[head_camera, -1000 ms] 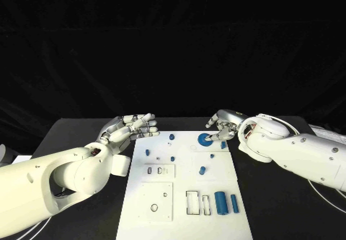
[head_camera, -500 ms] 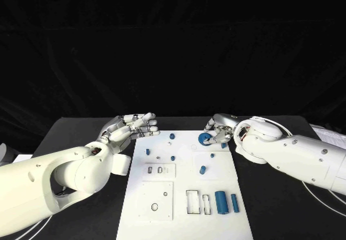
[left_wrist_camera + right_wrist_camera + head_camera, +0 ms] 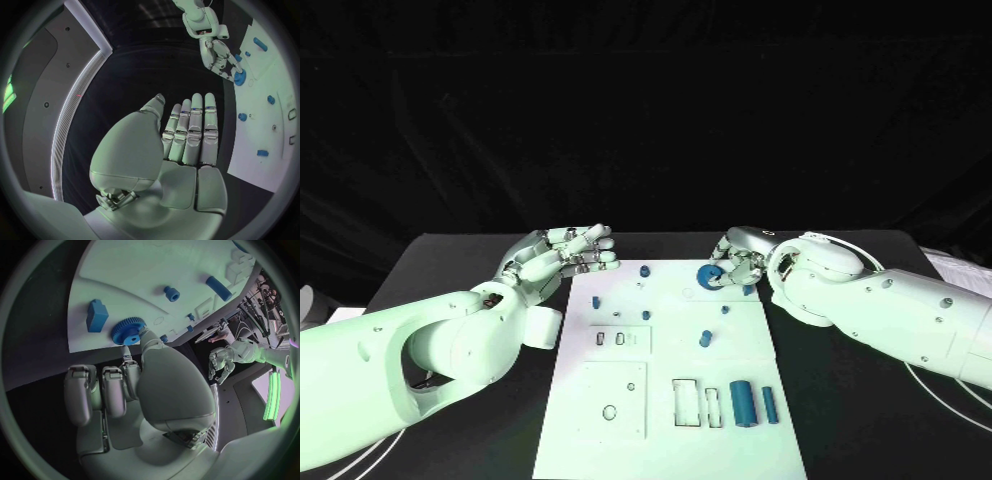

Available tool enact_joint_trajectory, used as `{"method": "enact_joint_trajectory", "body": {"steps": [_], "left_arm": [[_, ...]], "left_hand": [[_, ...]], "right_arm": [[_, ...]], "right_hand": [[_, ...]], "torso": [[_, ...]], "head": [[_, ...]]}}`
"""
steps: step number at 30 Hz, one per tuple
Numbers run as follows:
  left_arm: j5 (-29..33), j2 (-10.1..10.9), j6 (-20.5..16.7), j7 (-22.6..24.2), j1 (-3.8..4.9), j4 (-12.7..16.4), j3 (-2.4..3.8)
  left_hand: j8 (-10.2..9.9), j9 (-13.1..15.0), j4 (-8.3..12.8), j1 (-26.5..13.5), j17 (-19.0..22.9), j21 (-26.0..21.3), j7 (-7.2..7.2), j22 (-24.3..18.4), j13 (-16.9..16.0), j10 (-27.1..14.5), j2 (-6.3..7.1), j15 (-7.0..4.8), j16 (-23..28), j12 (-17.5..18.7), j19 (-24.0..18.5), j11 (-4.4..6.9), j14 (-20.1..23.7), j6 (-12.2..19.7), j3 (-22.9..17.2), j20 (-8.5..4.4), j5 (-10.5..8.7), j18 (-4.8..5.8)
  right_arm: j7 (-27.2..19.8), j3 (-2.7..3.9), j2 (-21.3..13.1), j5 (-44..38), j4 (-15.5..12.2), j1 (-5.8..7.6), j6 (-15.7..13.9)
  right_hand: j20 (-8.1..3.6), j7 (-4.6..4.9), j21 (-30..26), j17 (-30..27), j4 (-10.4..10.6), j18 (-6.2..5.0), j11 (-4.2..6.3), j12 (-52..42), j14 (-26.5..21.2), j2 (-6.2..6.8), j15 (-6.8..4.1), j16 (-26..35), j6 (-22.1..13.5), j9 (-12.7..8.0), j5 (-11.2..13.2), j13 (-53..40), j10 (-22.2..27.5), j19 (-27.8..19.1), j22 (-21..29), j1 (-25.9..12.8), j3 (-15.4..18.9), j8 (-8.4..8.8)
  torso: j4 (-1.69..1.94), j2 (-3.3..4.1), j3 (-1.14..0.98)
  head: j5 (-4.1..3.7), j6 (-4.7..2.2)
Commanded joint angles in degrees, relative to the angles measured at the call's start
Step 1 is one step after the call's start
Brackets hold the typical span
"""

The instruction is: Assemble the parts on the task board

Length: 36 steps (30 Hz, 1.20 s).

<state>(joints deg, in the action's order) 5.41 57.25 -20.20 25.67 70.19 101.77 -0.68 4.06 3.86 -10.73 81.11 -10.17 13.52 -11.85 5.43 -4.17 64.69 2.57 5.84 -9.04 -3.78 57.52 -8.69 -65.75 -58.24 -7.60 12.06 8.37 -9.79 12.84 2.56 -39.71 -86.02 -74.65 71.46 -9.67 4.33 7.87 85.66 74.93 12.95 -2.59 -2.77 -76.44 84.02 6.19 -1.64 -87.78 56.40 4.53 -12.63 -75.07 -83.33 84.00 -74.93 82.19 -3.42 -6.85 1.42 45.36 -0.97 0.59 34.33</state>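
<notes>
1. One hand is at work: the right hand (image 3: 737,262) pinches the blue gear (image 3: 710,276) at the far right of the board (image 3: 625,400). A second ago the gear lay under the fingertips; now the fingers have closed in on it (a small shift, so I judge it not yet lifted or carried away).
2. In the right wrist view the gear (image 3: 127,331) is held at its toothed rim by a fingertip and thumb, still resting on the board, beside a blue block (image 3: 97,315).
3. The left hand (image 3: 564,256) has not moved; it hangs empty, fingers straight and close together, off the board's left edge.
4. Nearer on the board, two cylinders (image 3: 753,405) lie beside empty slots, untouched.
5. Judgement: the gear is now gripped, and seating it on its peg comes next.
</notes>
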Motion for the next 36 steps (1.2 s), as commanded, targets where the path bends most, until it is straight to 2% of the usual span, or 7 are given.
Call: {"method": "enact_joint_trajectory", "body": {"steps": [1,13,16,24,30,36], "left_arm": [[0.13,-0.13,1.19,0.29,0.08,0.04,0.04],[0.13,-0.15,1.24,0.27,0.08,-0.03,0.04],[0.13,-0.14,1.25,0.26,0.08,-0.05,0.03],[0.13,-0.09,1.29,0.24,0.08,-0.04,0.03],[0.13,-0.04,1.27,0.24,0.08,-0.02,0.03],[0.13,-0.15,1.32,0.24,0.08,-0.05,0.03]], "left_hand": [[-0.36,-0.07,0.42,0.63,-0.06,-0.27,-0.29,-0.05,0.07,-0.34,0.03,0.31,0.30,0.15,-0.04,-0.14,-0.02,0.15,-0.08,0.37,-0.26,-0.65],[-0.36,-0.07,0.46,0.65,-0.09,-0.30,-0.30,-0.08,0.08,-0.38,0.01,0.32,0.36,0.16,-0.04,-0.15,-0.01,0.18,-0.11,0.38,-0.26,-0.66],[-0.36,-0.07,0.46,0.65,-0.09,-0.30,-0.30,-0.08,0.08,-0.38,0.01,0.32,0.36,0.16,-0.04,-0.15,-0.01,0.18,-0.11,0.38,-0.26,-0.66],[-0.36,-0.07,0.46,0.65,-0.09,-0.30,-0.30,-0.08,0.08,-0.38,0.01,0.32,0.36,0.16,-0.04,-0.15,-0.01,0.18,-0.11,0.38,-0.26,-0.66],[-0.36,-0.07,0.46,0.65,-0.09,-0.30,-0.30,-0.08,0.08,-0.38,0.01,0.32,0.36,0.16,-0.04,-0.15,-0.01,0.18,-0.11,0.38,-0.26,-0.66],[-0.36,-0.07,0.46,0.65,-0.09,-0.30,-0.30,-0.08,0.08,-0.38,0.01,0.32,0.36,0.16,-0.04,-0.15,-0.01,0.18,-0.11,0.38,-0.26,-0.66]], "right_arm": [[-0.33,0.00,0.30,-0.77,0.21,-0.04,1.26],[0.38,0.00,0.65,-2.30,0.98,-0.36,2.40],[0.69,0.00,0.56,-3.57,0.95,-0.44,2.42],[2.18,0.00,0.60,-6.62,0.19,-0.73,1.80],[1.50,0.00,0.76,-6.96,-0.78,-0.89,-1.37],[0.52,0.01,1.21,-6.58,-2.54,-0.93,-5.85]], "right_hand": [[0.32,-0.01,0.27,10.77,-0.31,0.67,0.00,-0.32,5.12,-0.62,0.24,-0.36,0.35,0.06,-0.39,-2.80,-0.45,1.80,-6.12,-0.06,-0.13,-0.34],[0.17,-0.31,0.59,11.23,-1.21,0.80,0.26,-0.71,5.21,-1.15,0.04,-0.56,1.59,0.17,0.18,-3.37,-0.64,2.08,-6.78,0.44,-0.82,-0.79],[0.00,-0.54,0.74,11.34,-2.13,0.86,0.49,-0.96,5.22,-1.78,-0.16,-0.61,2.46,0.25,1.60,-3.73,-0.77,2.21,-7.09,1.48,-2.01,-1.05],[-0.42,-1.12,1.08,11.49,-4.30,1.01,1.03,-1.91,5.24,-3.06,-0.62,-0.66,4.42,0.39,1.33,-4.86,-1.30,2.52,-7.82,3.49,-5.82,-1.49],[-0.76,-1.81,1.32,11.54,-5.05,1.11,1.57,-2.57,5.25,-3.84,-1.03,-0.67,6.41,0.78,1.43,-5.59,-1.73,2.76,-8.34,3.02,-8.09,-2.24],[-1.03,-2.15,1.56,11.51,-5.36,1.23,1.87,-2.45,5.25,-3.74,-1.31,-0.65,7.08,0.97,1.01,-5.62,-1.76,3.02,-8.88,2.04,-9.12,-2.45]], "torso": [[-0.04,0.02,0.01],[0.04,0.02,0.02],[0.00,0.01,0.01],[0.03,0.01,0.00],[0.01,0.02,0.02],[0.11,0.03,0.00]], "head": [[0.07,0.18],[0.10,0.53],[0.14,0.58],[0.13,0.60],[0.14,0.56],[0.16,0.40]]}}
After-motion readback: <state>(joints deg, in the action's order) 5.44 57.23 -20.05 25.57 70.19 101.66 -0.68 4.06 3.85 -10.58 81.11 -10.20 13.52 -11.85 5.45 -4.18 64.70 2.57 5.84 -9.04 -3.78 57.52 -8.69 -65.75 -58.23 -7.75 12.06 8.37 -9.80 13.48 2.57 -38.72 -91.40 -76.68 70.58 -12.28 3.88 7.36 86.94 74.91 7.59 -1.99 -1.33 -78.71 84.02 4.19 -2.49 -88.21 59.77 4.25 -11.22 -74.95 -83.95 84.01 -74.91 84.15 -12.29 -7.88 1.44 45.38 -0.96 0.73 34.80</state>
